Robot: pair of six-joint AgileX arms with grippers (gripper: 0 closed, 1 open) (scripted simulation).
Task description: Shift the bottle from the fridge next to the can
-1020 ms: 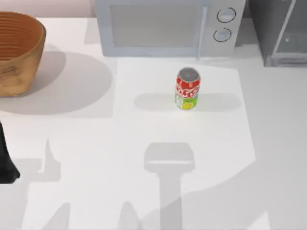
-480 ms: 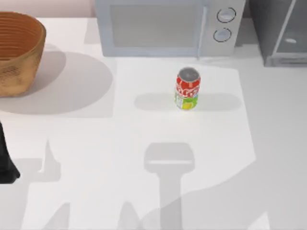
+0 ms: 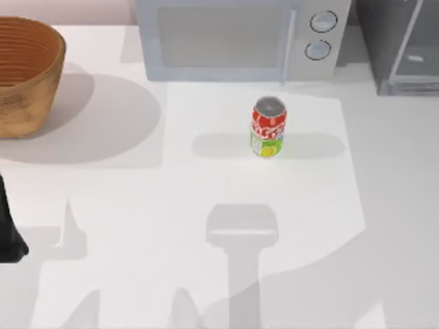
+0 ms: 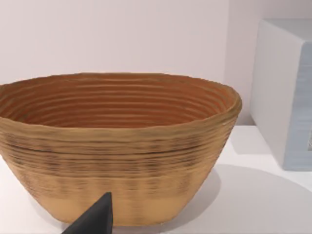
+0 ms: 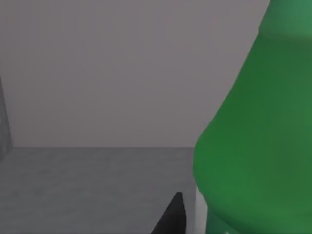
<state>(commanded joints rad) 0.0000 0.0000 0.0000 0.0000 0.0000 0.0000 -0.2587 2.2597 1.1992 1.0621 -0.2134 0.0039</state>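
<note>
My right claw (image 5: 176,217) is inside the fridge (image 3: 401,44), one fingertip just beside the green bottle (image 5: 253,141); I cannot tell whether it is spread or pinching. This looks like the reach-and-grasp step. Next: secure the bottle, withdraw, carry it to the red can (image 3: 267,127) mid-surface. My left arm (image 3: 8,229) sits parked at the surface's left edge, near the wicker basket (image 3: 27,72).

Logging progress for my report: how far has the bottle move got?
Nothing looks delivered: the small red soda can stands alone before the light grey microwave. In hand: the right wrist view sits close beside the green plastic bottle against grey walls. Left: carrying it beside the can.
</note>
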